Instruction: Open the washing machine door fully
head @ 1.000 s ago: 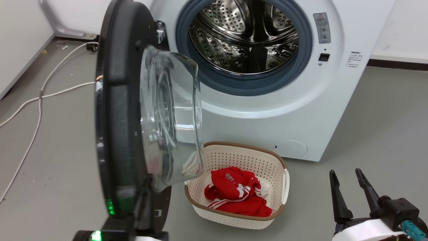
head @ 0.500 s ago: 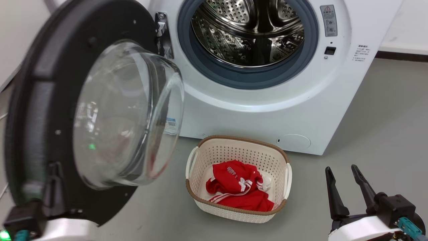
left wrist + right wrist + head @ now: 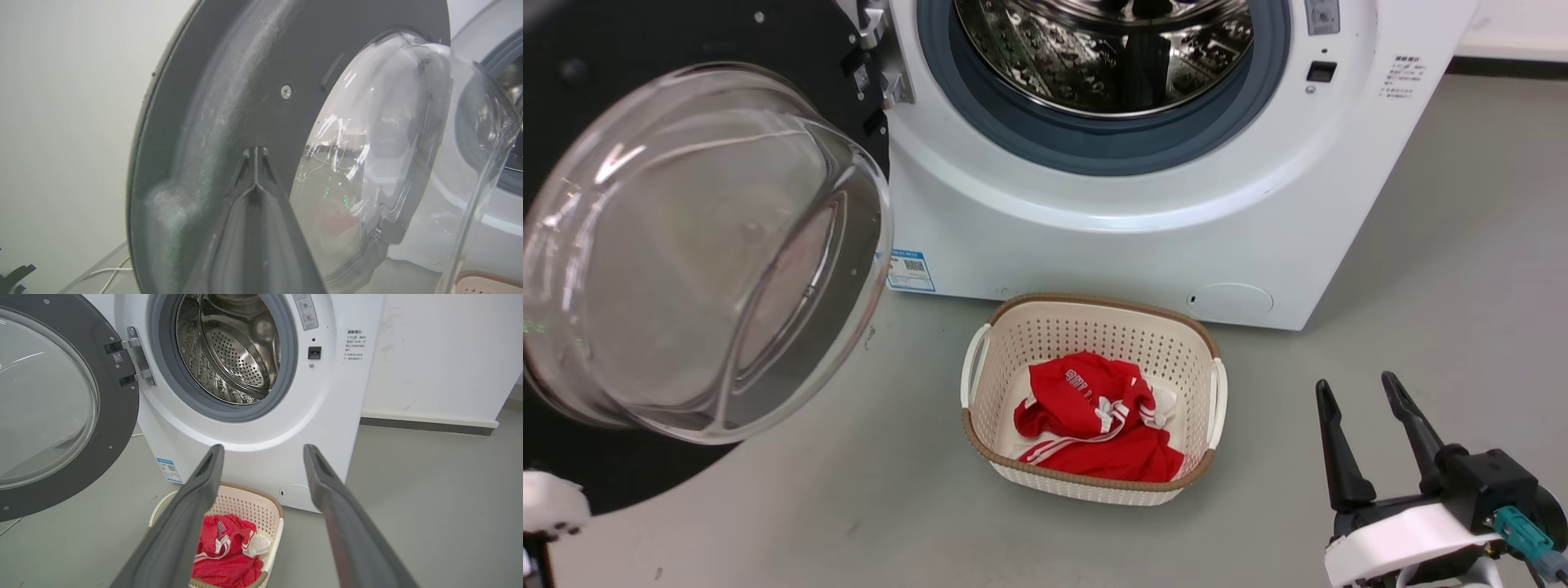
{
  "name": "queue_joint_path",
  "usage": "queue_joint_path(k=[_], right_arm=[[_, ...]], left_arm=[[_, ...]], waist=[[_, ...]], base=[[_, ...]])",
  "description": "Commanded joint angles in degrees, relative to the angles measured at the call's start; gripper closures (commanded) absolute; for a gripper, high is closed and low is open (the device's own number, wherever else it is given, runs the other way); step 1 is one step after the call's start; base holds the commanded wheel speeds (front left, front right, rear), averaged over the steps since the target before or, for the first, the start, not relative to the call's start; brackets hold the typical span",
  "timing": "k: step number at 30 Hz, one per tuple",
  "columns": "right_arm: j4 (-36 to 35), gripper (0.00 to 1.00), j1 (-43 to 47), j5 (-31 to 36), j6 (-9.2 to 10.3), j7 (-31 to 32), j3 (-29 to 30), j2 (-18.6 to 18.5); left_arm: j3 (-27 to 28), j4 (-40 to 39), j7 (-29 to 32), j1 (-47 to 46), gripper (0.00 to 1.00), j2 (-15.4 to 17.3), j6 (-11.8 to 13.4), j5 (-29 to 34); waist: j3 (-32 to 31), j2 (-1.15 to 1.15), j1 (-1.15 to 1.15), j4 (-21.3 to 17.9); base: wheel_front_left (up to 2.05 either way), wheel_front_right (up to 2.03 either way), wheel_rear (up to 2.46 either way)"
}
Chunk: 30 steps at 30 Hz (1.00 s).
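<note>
The washing machine door (image 3: pixel 686 33) stands wide open on the robot's left of the washing machine (image 3: pixel 1143 245). It hangs from the metal hinge (image 3: pixel 137 359) at the left edge of the opening, with its inner face and bulging glass bowl (image 3: pixel 703 245) turned toward the cameras. In the head view the door's outer edge runs off the left and top of the frame. In the right wrist view its lower rim hangs above the grey floor (image 3: pixel 1421 245) without touching it.

The steel drum (image 3: pixel 1103 49) and the blue-grey rubber ring (image 3: pixel 1094 147) are fully uncovered. The door's hinge-side edge sits just beside the ring.

The left gripper (image 3: pixel 255 153) has its two fingers pressed together into a single tip. That tip lies over the dark inner ring of the door, just beside the edge of the glass; whether it touches the ring cannot be told.

The right gripper (image 3: pixel 1355 380) is low at the robot's right with its fingers spread apart, holding nothing, well away from the machine.

A cream laundry basket (image 3: pixel 1094 302) with a red garment (image 3: pixel 1094 425) sits on the floor just in front of the machine, below the opening, between the door and the right gripper. Its far rim is near the round flap (image 3: pixel 1229 300) and the blue label (image 3: pixel 911 269). Bare floor lies between the basket and the right gripper, and runs on to the right of the machine up to the white wall (image 3: pixel 441 355).
</note>
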<state>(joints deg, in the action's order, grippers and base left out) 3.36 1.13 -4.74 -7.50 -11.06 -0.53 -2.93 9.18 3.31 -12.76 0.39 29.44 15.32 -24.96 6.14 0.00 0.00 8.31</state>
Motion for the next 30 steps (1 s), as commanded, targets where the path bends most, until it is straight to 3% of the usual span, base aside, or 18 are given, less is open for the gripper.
queue_joint_path(k=[1,7,13,21,28,30], right_arm=[[-0.4,0.00,-1.3,0.2,0.02,0.0,0.1,0.1],[-0.6,0.00,-2.2,0.7,0.03,-0.1,0.2,0.1],[0.0,0.00,-2.4,0.3,0.02,-0.5,0.4,0.1],[1.5,0.00,-1.1,-1.0,0.02,-0.9,0.6,0.1],[2.1,0.00,0.0,-1.4,0.02,-1.0,1.1,0.1],[2.1,0.00,0.1,-1.2,0.02,-1.0,1.0,0.1]], left_arm=[[0.8,1.6,-0.5,-1.6,1.00,0.8,-0.5,-0.4],[2.6,12.0,-2.1,-6.9,1.00,3.1,-5.0,-0.8],[4.7,15.8,-2.4,-9.6,1.00,2.0,-6.7,1.1],[9.1,10.3,-2.4,-4.7,1.00,-4.3,-8.2,5.6],[9.7,1.1,-2.4,2.4,1.00,-13.8,-9.3,9.1],[9.0,-1.3,-2.4,4.4,0.65,-16.9,-9.4,10.2]], waist=[[0.8,0.00,0.00,-0.2],[2.5,0.00,0.00,-0.6],[2.5,0.00,0.00,-0.9],[-0.1,0.00,0.00,-1.2],[-2.4,0.00,0.00,-0.9],[-3.0,0.00,0.00,-0.8]], base=[[0.00,0.00,0.00],[0.00,0.00,0.00],[0.00,0.00,0.00],[0.00,0.00,0.00],[0.00,0.00,0.00],[0.00,0.00,0.00]])
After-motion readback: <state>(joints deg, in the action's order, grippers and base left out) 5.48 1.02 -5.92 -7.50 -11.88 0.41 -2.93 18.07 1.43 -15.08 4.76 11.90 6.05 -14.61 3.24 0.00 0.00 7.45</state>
